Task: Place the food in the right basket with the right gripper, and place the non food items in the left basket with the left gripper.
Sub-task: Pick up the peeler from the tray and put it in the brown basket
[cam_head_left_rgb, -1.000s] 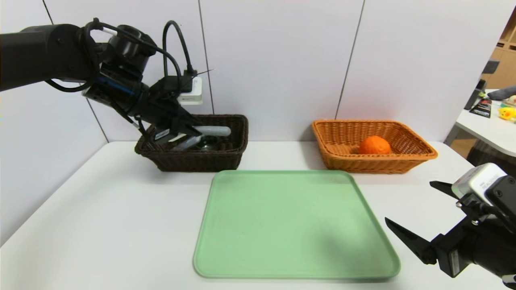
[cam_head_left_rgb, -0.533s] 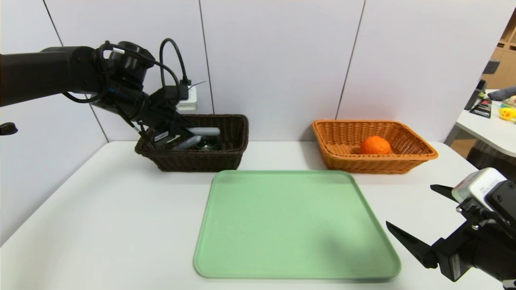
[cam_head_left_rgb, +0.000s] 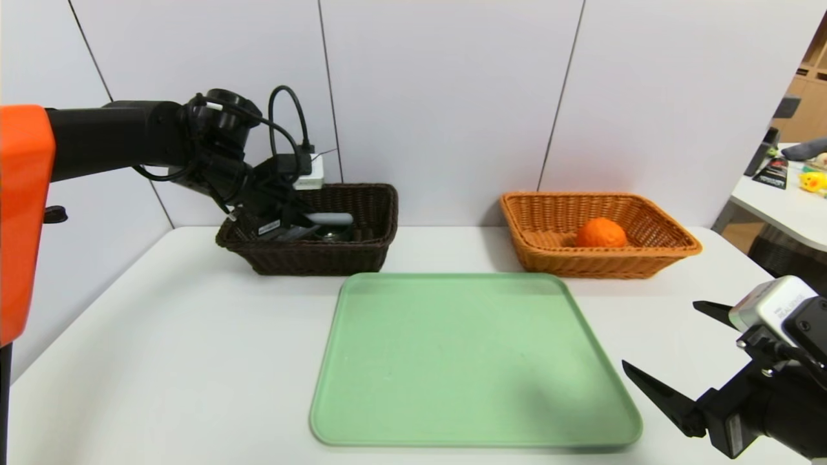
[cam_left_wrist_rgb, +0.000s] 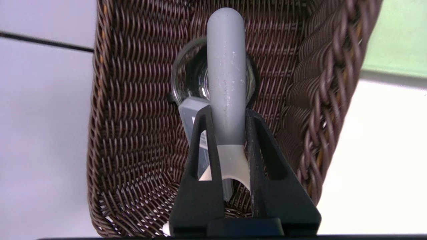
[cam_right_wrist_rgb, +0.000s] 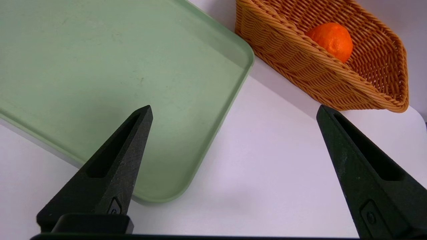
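The food, a bright orange fruit (cam_head_left_rgb: 600, 233) (cam_right_wrist_rgb: 330, 39), lies in the right basket (cam_head_left_rgb: 549, 255) (cam_right_wrist_rgb: 300, 70), the tan wicker one. My left gripper (cam_head_left_rgb: 294, 219) (cam_left_wrist_rgb: 228, 111) reaches low inside the left basket (cam_head_left_rgb: 323, 257) (cam_left_wrist_rgb: 133, 100), dark brown, and is shut on the white peeler where its grey handle (cam_head_left_rgb: 329, 219) (cam_left_wrist_rgb: 226, 66) begins. Under the peeler lie the round glass dish (cam_left_wrist_rgb: 186, 76) and the grey bar (cam_left_wrist_rgb: 190, 113). My right gripper (cam_head_left_rgb: 660, 334) (cam_right_wrist_rgb: 234, 108) hangs open over the table's front right, holding nothing.
A green tray (cam_head_left_rgb: 465, 361) (cam_right_wrist_rgb: 100, 66) lies bare in the middle of the white table, in front of both baskets. A wall stands close behind the baskets. Another table (cam_head_left_rgb: 788, 200) with clutter is off to the far right.
My left arm has come down and carried the peeler lower into the dark basket. The right gripper has sunk slightly and stays open.
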Motion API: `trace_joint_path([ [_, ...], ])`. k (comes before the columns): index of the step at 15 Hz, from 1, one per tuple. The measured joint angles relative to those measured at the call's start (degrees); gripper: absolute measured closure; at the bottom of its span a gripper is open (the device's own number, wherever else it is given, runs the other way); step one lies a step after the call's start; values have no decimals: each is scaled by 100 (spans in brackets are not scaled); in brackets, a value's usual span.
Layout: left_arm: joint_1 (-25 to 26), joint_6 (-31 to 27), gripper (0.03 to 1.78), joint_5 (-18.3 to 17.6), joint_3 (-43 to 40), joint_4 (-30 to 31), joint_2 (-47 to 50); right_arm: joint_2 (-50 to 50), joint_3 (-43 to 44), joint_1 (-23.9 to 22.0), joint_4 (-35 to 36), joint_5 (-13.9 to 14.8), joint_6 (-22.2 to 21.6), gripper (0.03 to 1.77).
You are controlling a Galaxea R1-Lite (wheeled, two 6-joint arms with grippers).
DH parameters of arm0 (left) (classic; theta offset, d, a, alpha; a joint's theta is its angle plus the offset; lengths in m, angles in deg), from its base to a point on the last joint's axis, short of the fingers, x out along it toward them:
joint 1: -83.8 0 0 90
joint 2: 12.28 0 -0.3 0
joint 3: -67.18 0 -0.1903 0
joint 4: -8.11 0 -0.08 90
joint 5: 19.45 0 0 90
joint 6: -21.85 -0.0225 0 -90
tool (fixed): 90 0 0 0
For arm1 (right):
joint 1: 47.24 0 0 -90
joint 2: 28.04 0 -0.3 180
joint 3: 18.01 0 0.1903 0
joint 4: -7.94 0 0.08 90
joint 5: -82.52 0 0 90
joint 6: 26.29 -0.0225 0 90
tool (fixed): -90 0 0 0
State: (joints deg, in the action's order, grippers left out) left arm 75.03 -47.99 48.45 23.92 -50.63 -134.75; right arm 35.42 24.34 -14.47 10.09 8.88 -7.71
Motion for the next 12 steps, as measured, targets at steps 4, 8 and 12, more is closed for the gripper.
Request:
trace_joint_path([
  [4,1,18,156,50,40,15,-74,9,4,0,-2,0,10,11],
  [8,56,22,156,57,46,119,-151,49,9,0,-11,-10,10,11],
  [12,108,20,156,78,44,221,-234,110,11,0,-2,-11,10,11],
])
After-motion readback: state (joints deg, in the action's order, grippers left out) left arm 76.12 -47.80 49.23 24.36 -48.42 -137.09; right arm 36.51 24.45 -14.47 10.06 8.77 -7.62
